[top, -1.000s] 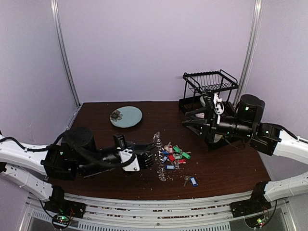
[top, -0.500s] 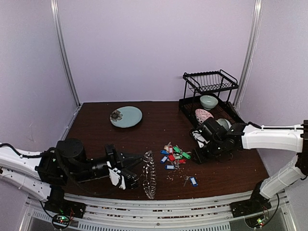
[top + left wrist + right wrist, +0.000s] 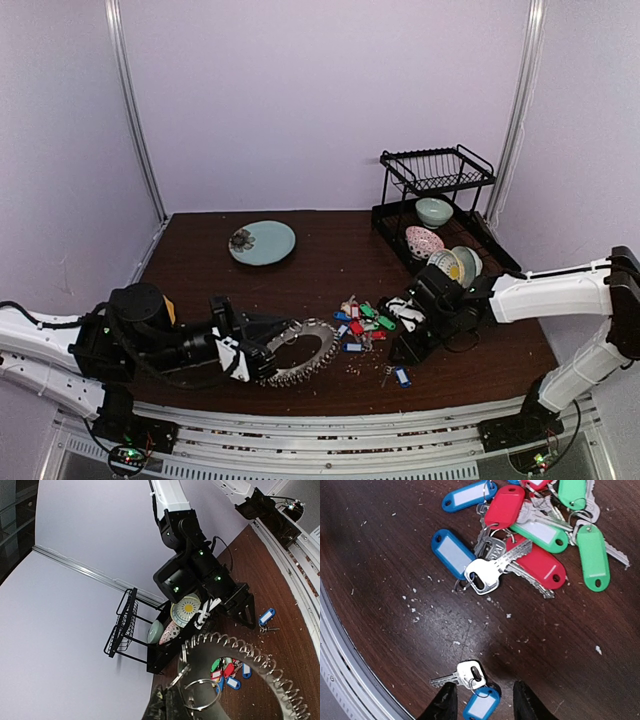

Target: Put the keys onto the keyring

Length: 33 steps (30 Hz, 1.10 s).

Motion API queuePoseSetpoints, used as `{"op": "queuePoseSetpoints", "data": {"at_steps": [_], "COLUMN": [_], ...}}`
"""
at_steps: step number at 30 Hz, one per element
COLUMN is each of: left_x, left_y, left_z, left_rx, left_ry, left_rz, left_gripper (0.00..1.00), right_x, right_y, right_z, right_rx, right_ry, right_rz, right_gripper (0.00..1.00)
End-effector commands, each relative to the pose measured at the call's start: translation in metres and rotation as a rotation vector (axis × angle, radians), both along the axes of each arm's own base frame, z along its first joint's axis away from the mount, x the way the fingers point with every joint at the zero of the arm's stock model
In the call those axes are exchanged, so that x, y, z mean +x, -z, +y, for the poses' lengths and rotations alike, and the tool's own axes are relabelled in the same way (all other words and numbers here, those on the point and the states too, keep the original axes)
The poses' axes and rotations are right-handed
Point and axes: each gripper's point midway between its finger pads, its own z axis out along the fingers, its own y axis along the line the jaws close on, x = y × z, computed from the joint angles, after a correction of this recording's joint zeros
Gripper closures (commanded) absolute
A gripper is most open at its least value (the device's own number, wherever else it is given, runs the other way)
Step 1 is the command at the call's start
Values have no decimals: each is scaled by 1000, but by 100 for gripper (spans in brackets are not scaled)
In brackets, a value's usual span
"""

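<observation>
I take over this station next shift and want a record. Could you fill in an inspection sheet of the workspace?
Surface: dark wooden table, strewn with pale specks.
Job's things: keyring fringed with small wire loops, in the left claw; tagged keys heaped mid-table; one blue-tagged key apart, nearer the front edge.
Clutter: teal plate at the back; black rack holding bowls, back right.
Claws: left claw shut on the keyring; right claw open, straddling the lone key.
Cables: black lead looping by the left arm.
Surroundings: lilac walls; metal rail along the near edge.
</observation>
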Motion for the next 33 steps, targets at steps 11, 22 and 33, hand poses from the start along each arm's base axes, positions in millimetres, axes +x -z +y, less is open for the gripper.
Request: {"op": "queuePoseSetpoints", "data": {"at_steps": [11,22,33], "left_x": [8,13,39], "left_y": [-21,-18,-18], "left_z": [-2,-4,-24], "left_rx": [-103,-98,-153], "left_ry": [-8,-15,-114], "left_rz": [22,41,220], "left_gripper": [100,100,100], "right_x": [-20,-12,-14], "right_y": [28,23,-73], "right_z": [3,-2,42], "right_rx": [21,-3,267], "right_ry": [-3,52,-99], "right_rz": [132,109,30], "right_gripper": [79,100,100]}}
